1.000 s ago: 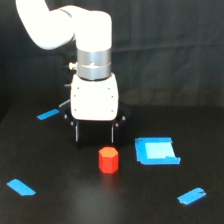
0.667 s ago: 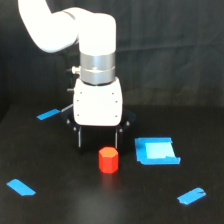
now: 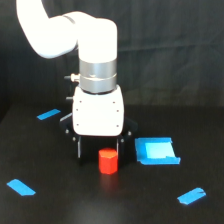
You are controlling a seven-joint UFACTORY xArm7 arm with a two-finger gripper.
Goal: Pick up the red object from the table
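The red object (image 3: 108, 161) is a small orange-red block standing on the black table (image 3: 60, 205) near the middle of the exterior view. My gripper (image 3: 99, 150) hangs from the white arm just behind and above it. Its two dark fingers (image 3: 79, 149) point down and stand spread apart, open, with the block in front of the gap between them. Nothing is held. Whether the fingertips reach down around the block or stay behind it, I cannot tell from this view.
A blue square patch (image 3: 156, 150) lies on the table to the exterior view's right of the block. Blue tape strips lie at the back left (image 3: 48, 114), front left (image 3: 21, 187) and front right (image 3: 191, 195).
The arm has moved toward the camera and lower, bringing the open gripper from behind the block to right over it. The block has not moved.
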